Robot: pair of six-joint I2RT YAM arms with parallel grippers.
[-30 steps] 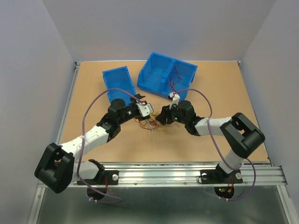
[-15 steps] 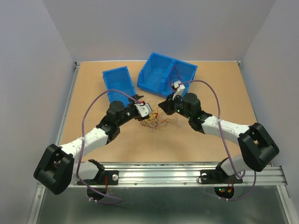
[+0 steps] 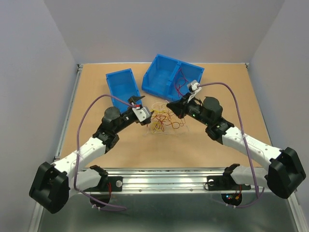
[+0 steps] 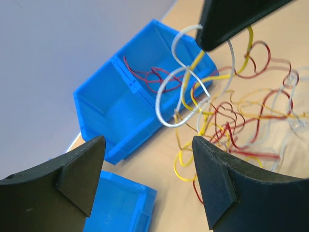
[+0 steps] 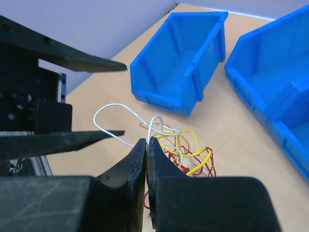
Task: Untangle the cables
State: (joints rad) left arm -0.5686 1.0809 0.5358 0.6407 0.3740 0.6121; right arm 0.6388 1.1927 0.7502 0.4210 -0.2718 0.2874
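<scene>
**STEP IN HAND: draw one strand out of the bundle**

1. Status. The tangle of thin yellow, red and white curly cables sits on the tan wooden counter, just on the near side of the large blue plastic two-compartment bin. Its upper loops are lifted off the counter. A few more red cables lie inside that bin's right compartment.

2. R arm. The right gripper has its fingers pressed together, pinching a thin white cable loop at the very tips, above the tangle and near the bin's front wall. A yellow strand hangs from the same spot. Cannot tell whether it is pinched too.

3. L arm. The left gripper has its fingers spread wide and holds nothing. It hovers beside the tangle, left of the bin's near corner, tips aimed at the white loop.

4. Procedure (judgement, not observed):
   - Use the L fingers as the anchor. Lower them onto the red/yellow mass below the loop and close fully, since each strand is far thinner than a finger.
   - Do not grab the white loop w/ both arms. That only tightens it.
   - Then pull the R arm slowly up and away from the bin, approx. along the loop's own line.
   - Watch the yellow strand. If it rises w/ the white one, stop and re-pinch.
   - If the whole bundle lifts, the anchor is too light.
   - Keep both wrists clear of the bin's front wall.
</scene>
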